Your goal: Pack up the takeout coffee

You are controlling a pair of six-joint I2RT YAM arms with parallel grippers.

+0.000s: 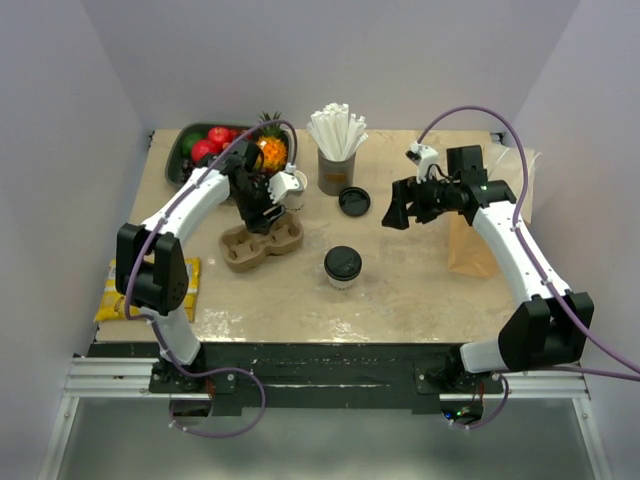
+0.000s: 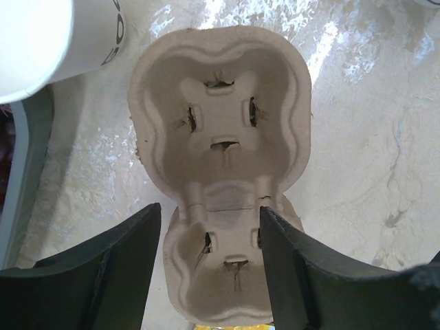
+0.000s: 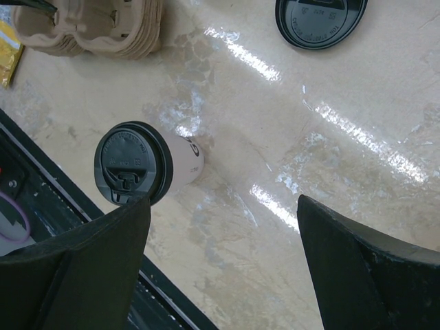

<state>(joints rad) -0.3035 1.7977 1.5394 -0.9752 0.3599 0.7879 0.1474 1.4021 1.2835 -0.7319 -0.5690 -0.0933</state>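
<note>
The takeout coffee (image 1: 342, 267), a white paper cup with a black lid, stands on the table in front of the middle. It also shows in the right wrist view (image 3: 134, 168), left of my right gripper. My right gripper (image 1: 400, 212) (image 3: 223, 203) is open and empty, above the table to the cup's right and farther back. The brown pulp carrier (image 1: 260, 245) (image 2: 220, 137) lies empty at the left. My left gripper (image 1: 262, 215) (image 2: 210, 227) is open, and its fingers (image 2: 103, 275) are above the carrier's middle.
A lidless white cup (image 1: 290, 185) (image 2: 41, 41) stands behind the carrier. A loose black lid (image 1: 353, 200) (image 3: 320, 20) lies by the grey cup of straws (image 1: 337, 165). A brown paper bag (image 1: 470, 245) lies at the right, a fruit tray (image 1: 190, 160) at the back left, and a yellow packet (image 1: 115, 295) at the left edge.
</note>
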